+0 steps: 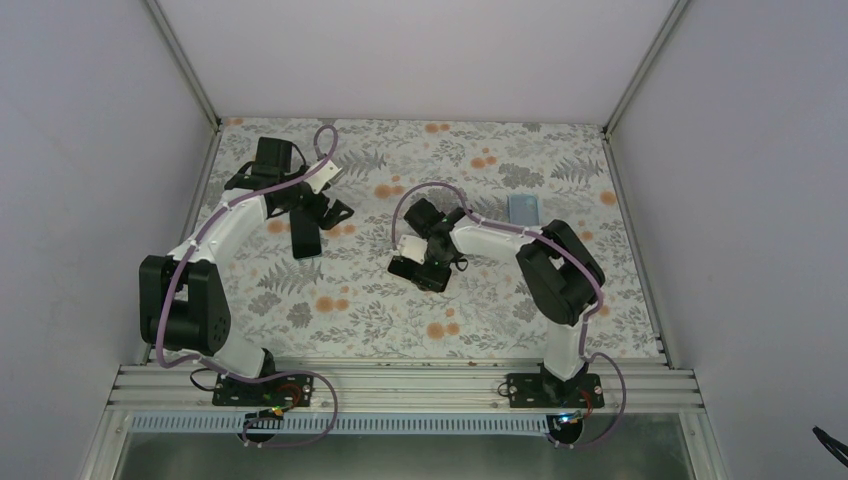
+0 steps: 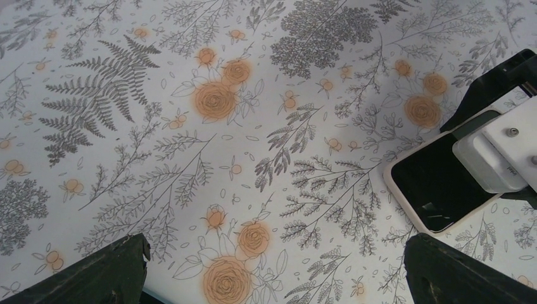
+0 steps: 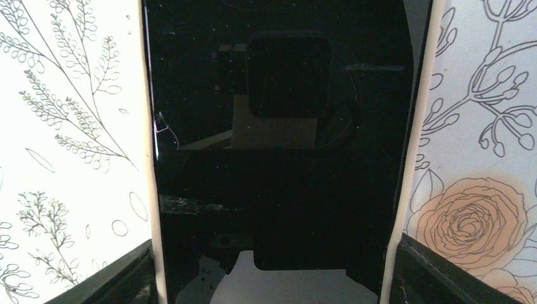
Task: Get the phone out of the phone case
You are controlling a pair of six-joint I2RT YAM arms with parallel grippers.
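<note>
1 phone (image 3: 278,158) in 1 cream case (image 3: 416,126) between part-open right jaws; left jaws wide open, empty.

Table cover (image 1: 520,300): white cloth printed with grey ferns and orange roses, lying flat.
Walls (image 1: 410,50): plain pale grey-lilac panels on the left, back and right.
Corner posts (image 1: 185,65): bare aluminium, slanting in the top view.
Near-edge rails (image 1: 400,385): slotted aluminium.
Light: even, with soft shadows.

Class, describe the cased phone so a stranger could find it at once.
On the floral table, look near the middle, under the right gripper. The phone lies flat there, black screen up. Its pale case rim sets it apart from the light-blue slab farther back.
</note>
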